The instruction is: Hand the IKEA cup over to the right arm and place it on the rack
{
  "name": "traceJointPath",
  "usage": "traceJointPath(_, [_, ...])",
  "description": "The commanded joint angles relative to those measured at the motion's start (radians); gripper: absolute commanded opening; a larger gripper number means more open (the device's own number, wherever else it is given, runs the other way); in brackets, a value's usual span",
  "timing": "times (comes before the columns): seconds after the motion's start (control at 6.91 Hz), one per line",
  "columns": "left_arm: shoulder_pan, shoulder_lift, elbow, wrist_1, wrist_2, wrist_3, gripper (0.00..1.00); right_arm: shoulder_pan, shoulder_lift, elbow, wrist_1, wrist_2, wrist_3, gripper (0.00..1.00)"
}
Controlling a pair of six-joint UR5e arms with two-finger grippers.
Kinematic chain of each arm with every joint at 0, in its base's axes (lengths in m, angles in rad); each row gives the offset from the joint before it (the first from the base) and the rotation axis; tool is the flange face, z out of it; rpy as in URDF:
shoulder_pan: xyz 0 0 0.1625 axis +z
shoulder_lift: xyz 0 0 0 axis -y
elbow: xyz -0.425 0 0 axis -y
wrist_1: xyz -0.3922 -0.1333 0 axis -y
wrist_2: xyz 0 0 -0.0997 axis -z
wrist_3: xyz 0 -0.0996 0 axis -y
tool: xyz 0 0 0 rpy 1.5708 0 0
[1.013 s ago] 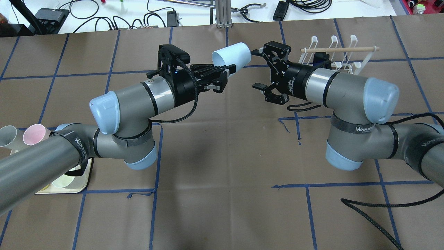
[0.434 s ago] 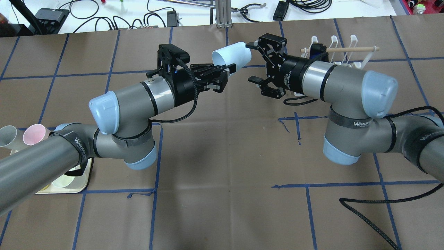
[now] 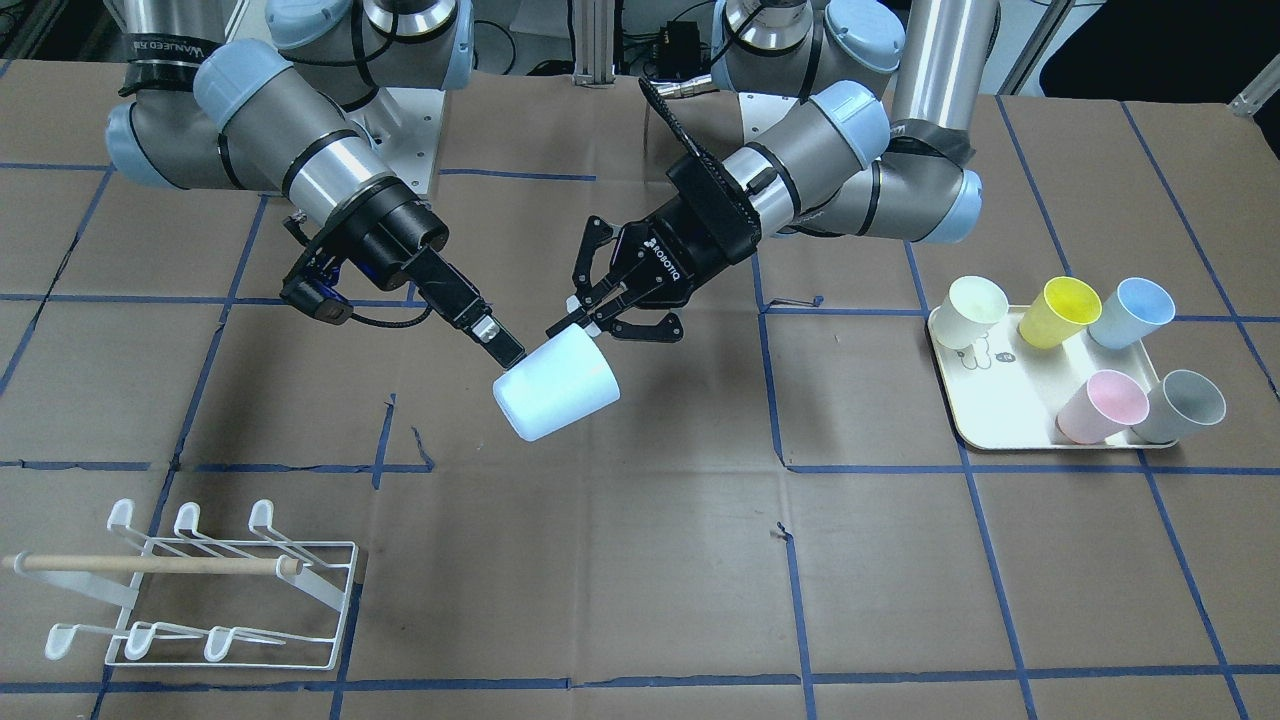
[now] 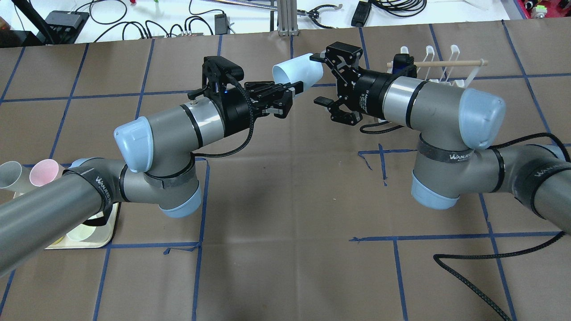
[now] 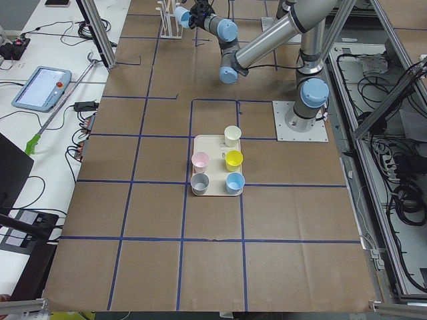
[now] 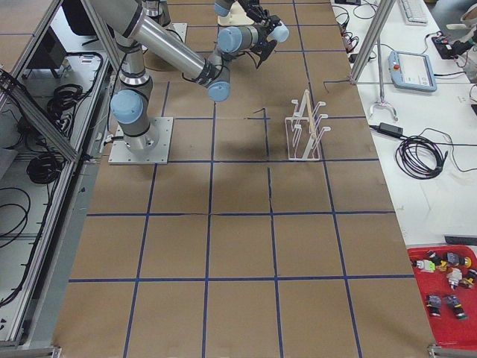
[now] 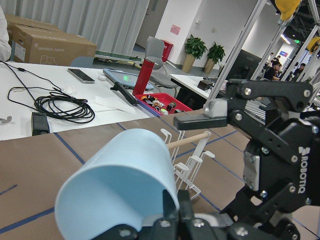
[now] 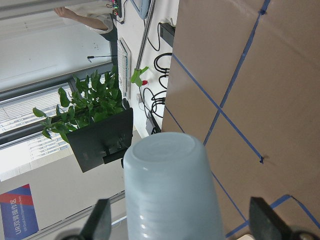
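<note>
The left gripper (image 4: 277,94) has its fingers clamped on the rim of the pale blue IKEA cup (image 4: 298,69). It holds the cup on its side in the air above the middle of the surface, toward the far edge, with the closed base turned to the right gripper (image 4: 318,79). That pose, I judge, leaves the cup's body free for a second grip. The right gripper's fingers are spread wide, 1 on either side of the base end, so the handover grasp is not yet made. The right wrist view shows what the overhead cannot: the cup (image 8: 170,195) sits centred between the 2 fingers (image 8: 102,222), with a gap on each side. The front-facing view catches the right gripper edge-on, with 1 finger (image 3: 497,347) seeming to meet the cup wall, so contact cannot be settled there. The rack (image 4: 453,55) stands by the far right corner, a short carry away. 5 other cups (image 3: 1060,312) wait on a tray (image 3: 1000,405) near the left edge.
</note>
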Motion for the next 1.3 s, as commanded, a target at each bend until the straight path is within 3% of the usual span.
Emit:
traceJointPath(0.0, [0.0,0.001,0.001,-0.001,0.003,-0.009,0.01,0.024,0.045,-0.049,0.0,-0.004,0.002,0.96])
traceJointPath(1.16, [0.0,0.004,0.001,-0.003,0.004,-0.021,0.01,0.044,0.091,-0.079,0.0,-0.009,0.0,0.93])
